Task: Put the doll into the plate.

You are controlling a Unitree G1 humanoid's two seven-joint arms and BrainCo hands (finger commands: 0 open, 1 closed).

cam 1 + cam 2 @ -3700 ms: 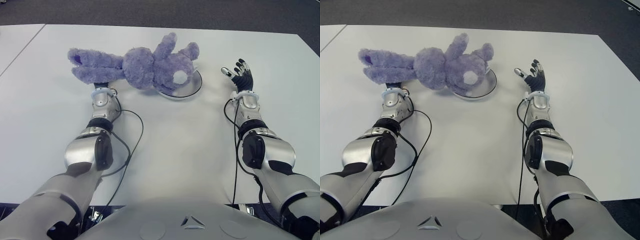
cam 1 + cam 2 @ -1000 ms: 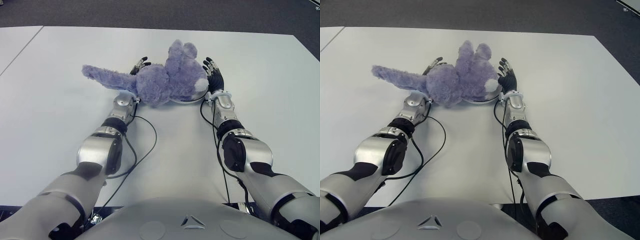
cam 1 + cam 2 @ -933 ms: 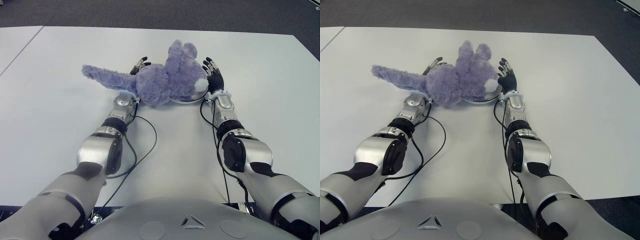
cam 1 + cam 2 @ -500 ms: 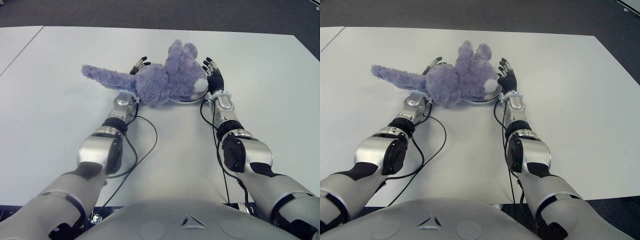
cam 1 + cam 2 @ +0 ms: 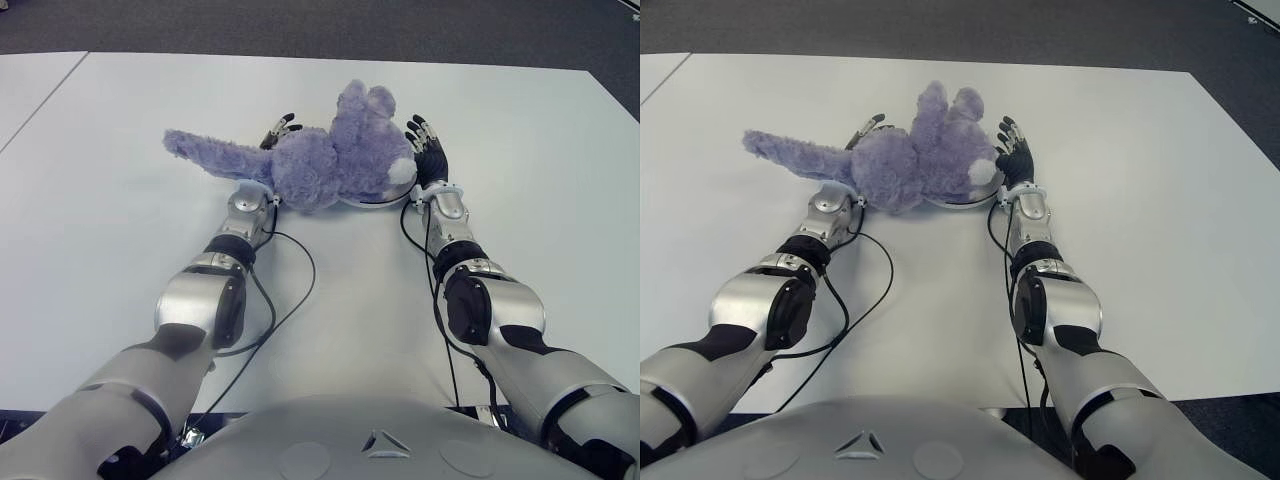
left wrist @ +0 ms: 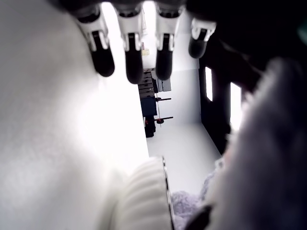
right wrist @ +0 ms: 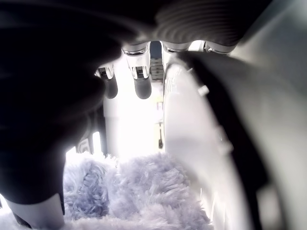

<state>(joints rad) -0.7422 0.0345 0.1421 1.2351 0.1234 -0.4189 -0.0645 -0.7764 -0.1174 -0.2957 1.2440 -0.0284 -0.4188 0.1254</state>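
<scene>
A purple plush doll lies across the far middle of the white table. Its tail end covers a shallow plate, of which only the near rim shows. One long limb stretches left over the table. My left hand is at the doll's left side, partly under its body, with its fingers straight and fur beside them. My right hand stands at the plate's right edge, against the doll, its fingers extended above the fur. Neither hand is closed on the doll.
Black cables trail from both wrists across the table near my forearms. A seam marks a second table at the far left. Dark floor lies beyond the far edge.
Since 3.7 s ago both hands came inward and the doll shifted a little, its tail end still over the plate. Over the last second nothing has visibly moved.
</scene>
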